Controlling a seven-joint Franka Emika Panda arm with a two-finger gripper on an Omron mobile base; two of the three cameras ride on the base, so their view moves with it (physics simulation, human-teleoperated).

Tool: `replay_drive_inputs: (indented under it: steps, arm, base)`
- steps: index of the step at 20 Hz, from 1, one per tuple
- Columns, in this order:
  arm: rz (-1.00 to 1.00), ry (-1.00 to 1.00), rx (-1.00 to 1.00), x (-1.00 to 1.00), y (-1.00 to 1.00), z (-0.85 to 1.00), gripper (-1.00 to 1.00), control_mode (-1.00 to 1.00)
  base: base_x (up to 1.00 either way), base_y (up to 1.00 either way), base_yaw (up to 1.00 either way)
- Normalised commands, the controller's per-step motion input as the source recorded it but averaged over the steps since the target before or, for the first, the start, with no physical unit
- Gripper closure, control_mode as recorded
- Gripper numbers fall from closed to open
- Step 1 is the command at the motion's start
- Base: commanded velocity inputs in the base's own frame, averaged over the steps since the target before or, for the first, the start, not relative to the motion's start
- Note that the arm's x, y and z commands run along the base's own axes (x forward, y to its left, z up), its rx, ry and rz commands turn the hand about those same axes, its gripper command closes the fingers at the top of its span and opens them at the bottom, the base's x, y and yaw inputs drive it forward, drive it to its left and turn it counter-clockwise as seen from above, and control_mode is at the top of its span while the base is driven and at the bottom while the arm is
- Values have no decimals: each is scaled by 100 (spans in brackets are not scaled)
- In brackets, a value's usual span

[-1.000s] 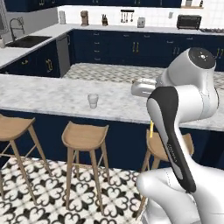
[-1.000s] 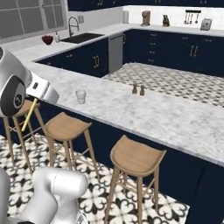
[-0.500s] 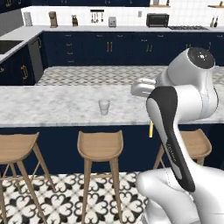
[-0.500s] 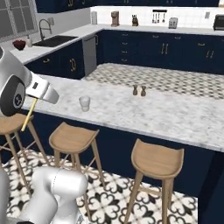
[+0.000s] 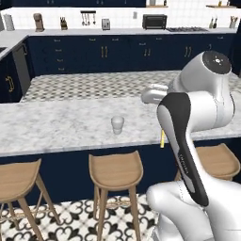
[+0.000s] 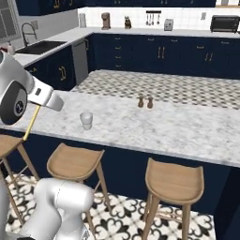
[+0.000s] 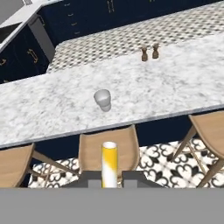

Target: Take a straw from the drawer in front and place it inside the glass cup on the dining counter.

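Note:
A pale-yellow straw (image 7: 109,161) stands between my two dark fingertips, with my gripper (image 7: 109,179) shut on it. In the right base view the straw (image 6: 31,124) hangs down from the gripper (image 6: 39,106), in front of the near edge of the dining counter (image 6: 154,126). A short piece of the straw (image 5: 162,139) shows beside my forearm in the left base view. The glass cup (image 7: 103,100) stands upright on the marble slab, ahead of the gripper and apart from it. The cup (image 5: 117,124) (image 6: 86,120) sits close to the counter's near edge. The drawer is out of view.
Two small brown shakers (image 7: 148,52) (image 6: 145,101) stand farther back on the dining counter. Round wooden stools (image 5: 116,170) (image 6: 174,180) line its near side, one stool (image 7: 107,151) right under the straw. A patterned tile floor (image 5: 84,84) and navy cabinets (image 5: 117,54) lie beyond.
The whole scene has shifted in both base views, so the base has driven along the counter. The cup now sits nearer the middle ahead. The straw stays in the shut gripper.

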Motion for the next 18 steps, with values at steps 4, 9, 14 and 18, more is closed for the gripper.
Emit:
replay_drive_inputs:
  steps: [4, 9, 14, 18]
  arm:
    - [0, 0, 0, 0, 0, 0, 100, 100]
    - [0, 0, 0, 0, 0, 0, 100, 100]
    - [-8, 5, 0, 46, 9, 0, 100, -100]
    - [-11, 2, -4, 52, 5, 0, 100, -100]
  base:
    - [74, 30, -13]
    - [69, 29, -12]
    - [13, 6, -2]
    - [0, 0, 0]
